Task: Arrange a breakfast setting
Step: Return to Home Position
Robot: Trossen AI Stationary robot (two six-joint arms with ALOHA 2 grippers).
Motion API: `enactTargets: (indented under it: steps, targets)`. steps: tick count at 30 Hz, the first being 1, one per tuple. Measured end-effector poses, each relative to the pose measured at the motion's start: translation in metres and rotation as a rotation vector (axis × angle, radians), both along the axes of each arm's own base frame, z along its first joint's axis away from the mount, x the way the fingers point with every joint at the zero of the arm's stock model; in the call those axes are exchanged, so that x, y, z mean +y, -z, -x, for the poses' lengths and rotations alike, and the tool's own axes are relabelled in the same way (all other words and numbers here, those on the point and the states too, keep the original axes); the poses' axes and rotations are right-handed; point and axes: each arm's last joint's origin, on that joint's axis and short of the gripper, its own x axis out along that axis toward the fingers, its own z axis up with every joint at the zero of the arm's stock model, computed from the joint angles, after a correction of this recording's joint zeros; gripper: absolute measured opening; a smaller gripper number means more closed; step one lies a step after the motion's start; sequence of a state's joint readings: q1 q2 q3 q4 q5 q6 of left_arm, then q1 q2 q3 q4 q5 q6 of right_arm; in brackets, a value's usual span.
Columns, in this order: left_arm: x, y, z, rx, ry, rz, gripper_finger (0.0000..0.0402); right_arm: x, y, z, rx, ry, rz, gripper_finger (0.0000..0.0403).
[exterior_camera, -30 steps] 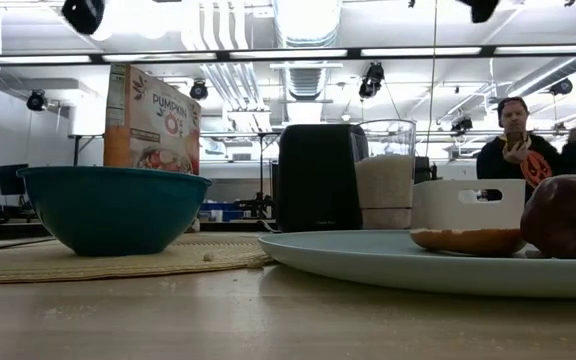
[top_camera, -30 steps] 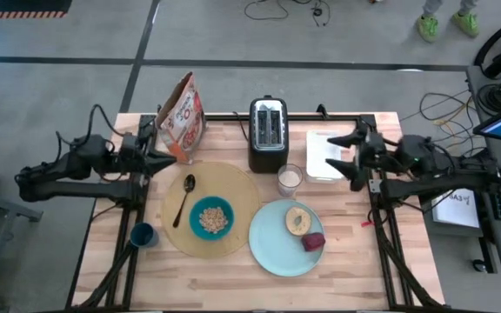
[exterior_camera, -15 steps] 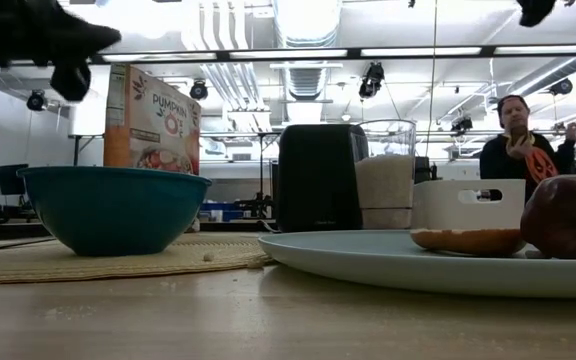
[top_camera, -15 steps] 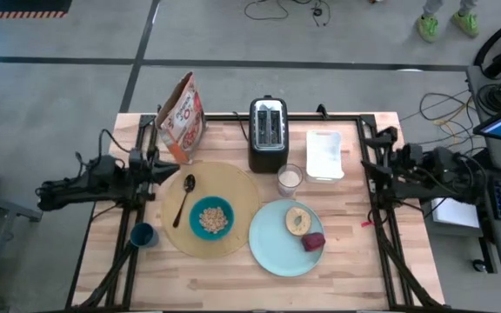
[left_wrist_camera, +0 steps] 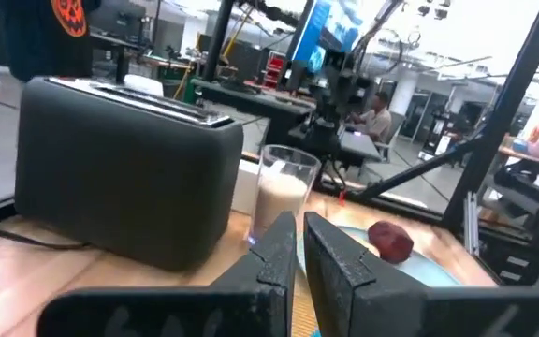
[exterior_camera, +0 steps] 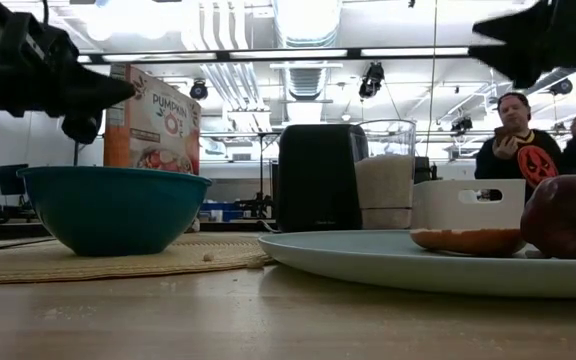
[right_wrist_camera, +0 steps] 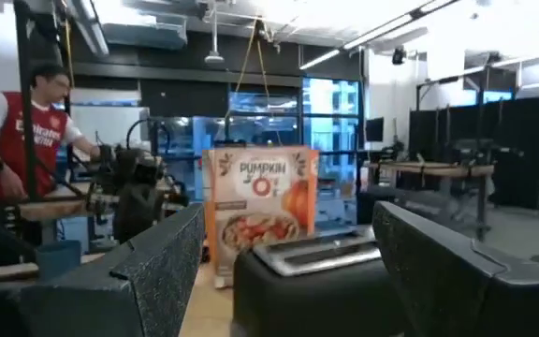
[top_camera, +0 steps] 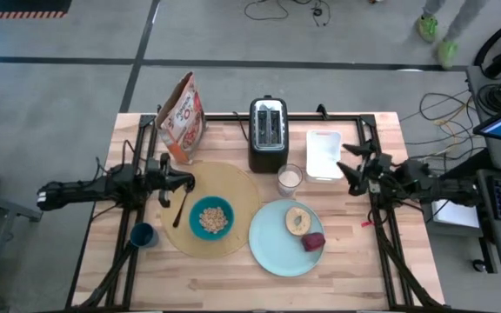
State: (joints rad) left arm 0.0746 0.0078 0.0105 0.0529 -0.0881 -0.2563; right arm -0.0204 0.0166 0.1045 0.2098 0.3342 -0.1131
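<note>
With my left tool (top_camera: 183,181), fingers all but closed on nothing, hanging high above the spoon (top_camera: 179,211) on the placemat (top_camera: 237,187) beside the bowl (top_camera: 210,217), a low pull-back could drag it askew; my right tool (top_camera: 351,169) gapes open beside the white tub (top_camera: 323,155).

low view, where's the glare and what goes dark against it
Low view: ceiling strip lights glare across the top, so the left gripper and right gripper read as dark silhouettes. Right wrist view: a ceiling light burns white beyond the cereal box. High view: even light, no glare on the pale-blue plate.
</note>
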Motion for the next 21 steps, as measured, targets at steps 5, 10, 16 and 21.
enactTargets:
  steps: [5,10,16,21]
  targets:
    - [0.0,0.002,-0.001,0.034,-0.015,-0.044,0.0008,-0.001,0.034,-0.009,0.114,0.019,-0.022,0.0296]
    - [0.001,0.005,-0.003,0.085,-0.019,-0.131,0.0008,-0.003,0.04,-0.009,0.165,0.1,-0.077,0.0303]
    - [0.001,0.008,-0.005,0.136,-0.016,-0.148,0.0008,-0.004,0.046,-0.011,0.204,0.096,-0.134,0.0309]
    - [0.001,0.009,-0.007,0.157,-0.015,-0.146,0.0008,-0.004,0.046,-0.012,0.213,0.096,-0.134,0.0306]
